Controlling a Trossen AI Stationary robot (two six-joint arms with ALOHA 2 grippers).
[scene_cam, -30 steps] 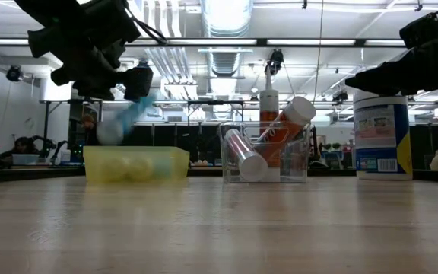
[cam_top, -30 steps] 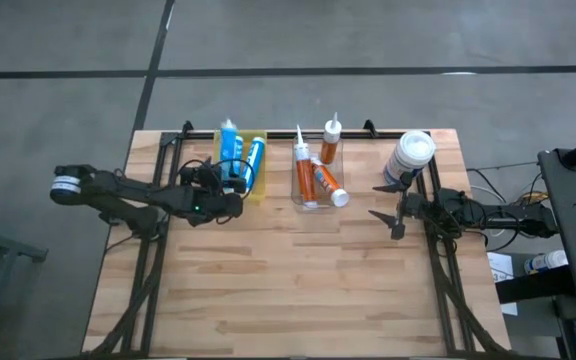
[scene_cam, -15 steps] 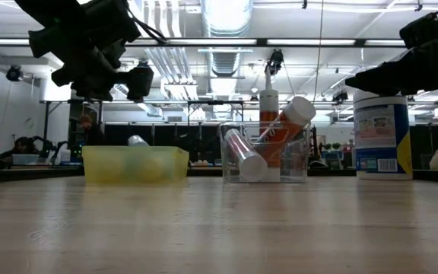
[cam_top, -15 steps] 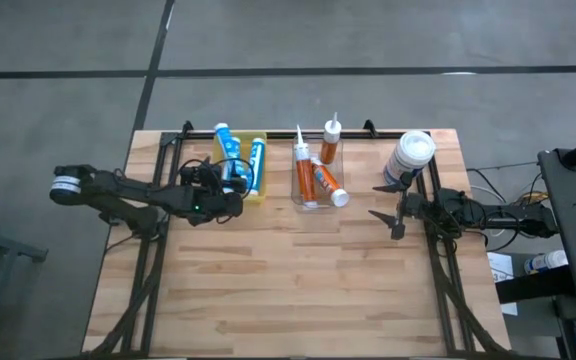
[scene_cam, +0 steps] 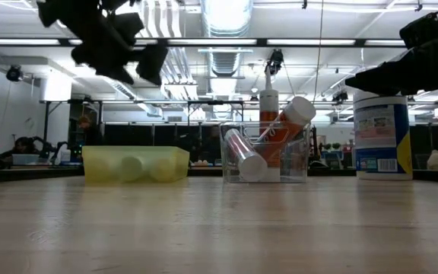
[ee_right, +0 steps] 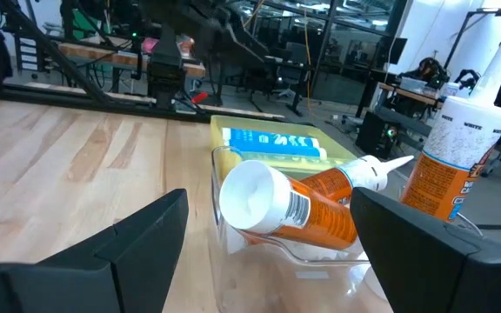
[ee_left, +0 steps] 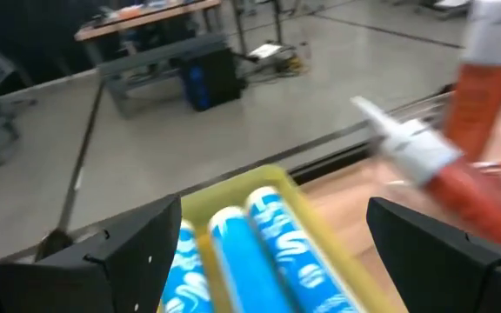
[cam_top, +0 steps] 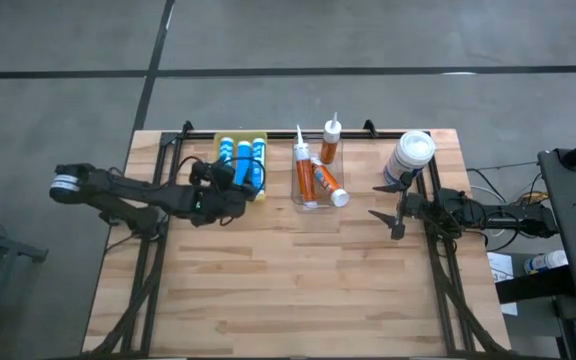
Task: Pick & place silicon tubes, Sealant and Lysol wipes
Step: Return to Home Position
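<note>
Table [cam_top: 298, 290] front open; bins [cam_top: 217, 150], Lysol wipes [cam_top: 411, 152] rear.

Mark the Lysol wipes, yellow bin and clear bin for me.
Lysol wipes [cam_top: 415, 148]: high view, on the round white lid.
yellow bin [scene_cam: 135, 164]: low view, on its front wall.
clear bin [scene_cam: 301, 169]: low view, on a lower corner of its front wall.

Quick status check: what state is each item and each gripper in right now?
Blue tubes: three lying side by side in the yellow bin.
Orange tubes: in the clear bin, one upright, two tilted.
Lysol wipes: upright, lid on.
Left gripper: open, empty, by the yellow bin.
Right gripper: open, empty, beside the wipes.
</note>
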